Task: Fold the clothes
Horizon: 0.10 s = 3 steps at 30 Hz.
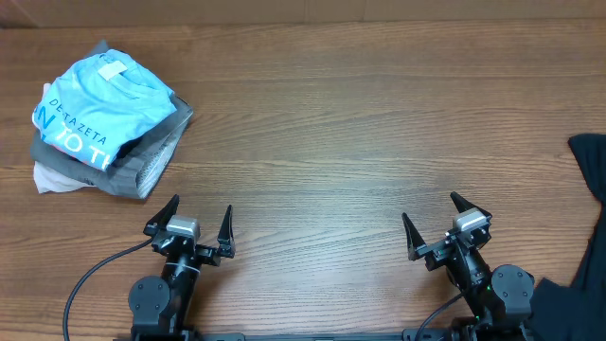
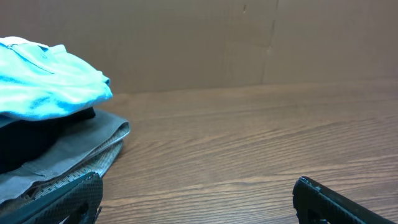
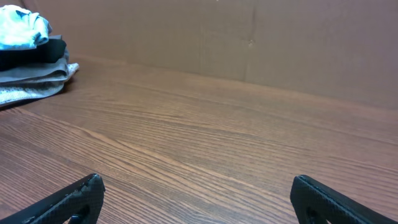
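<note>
A folded sky-blue T-shirt (image 1: 102, 106) with white lettering tops a stack at the far left, over a black garment (image 1: 156, 133), a grey one (image 1: 151, 163) and a white one (image 1: 57, 180). The stack also shows in the left wrist view (image 2: 46, 87) and the right wrist view (image 3: 25, 37). An unfolded black garment (image 1: 592, 227) lies at the right edge, partly out of view. My left gripper (image 1: 199, 220) is open and empty near the front edge, just right of the stack. My right gripper (image 1: 443, 225) is open and empty at the front right.
The wooden table (image 1: 331, 133) runs between the stack and the black garment. A brown cardboard wall (image 2: 249, 43) stands along the table's far edge. Cables (image 1: 90, 275) trail from the arm bases at the front.
</note>
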Tool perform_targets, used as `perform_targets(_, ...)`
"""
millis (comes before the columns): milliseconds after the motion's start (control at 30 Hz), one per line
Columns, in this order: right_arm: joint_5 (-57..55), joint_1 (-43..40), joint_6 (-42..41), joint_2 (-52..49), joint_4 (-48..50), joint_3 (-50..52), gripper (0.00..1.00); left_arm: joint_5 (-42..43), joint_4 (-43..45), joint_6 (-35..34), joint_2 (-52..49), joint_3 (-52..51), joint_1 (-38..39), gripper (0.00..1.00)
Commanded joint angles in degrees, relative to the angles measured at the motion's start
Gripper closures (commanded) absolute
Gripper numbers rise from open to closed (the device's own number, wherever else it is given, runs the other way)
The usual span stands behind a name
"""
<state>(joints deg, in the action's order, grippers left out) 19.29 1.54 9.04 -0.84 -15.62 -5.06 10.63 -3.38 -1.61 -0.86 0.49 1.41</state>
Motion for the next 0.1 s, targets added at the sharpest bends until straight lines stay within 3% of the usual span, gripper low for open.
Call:
perform_targets(0, 0.33, -0.17, -0.02, 0.55, 0.33, 0.17, 0.0, -0.57, 0.02, -0.76, 0.61, -0.22, -0.52, 0.0)
perform_targets(67, 0.31, -0.17, -0.02, 0.55, 0.33, 0.17, 0.0, -0.57, 0.02, -0.76, 0.61, -0.22, -0.52, 0.0)
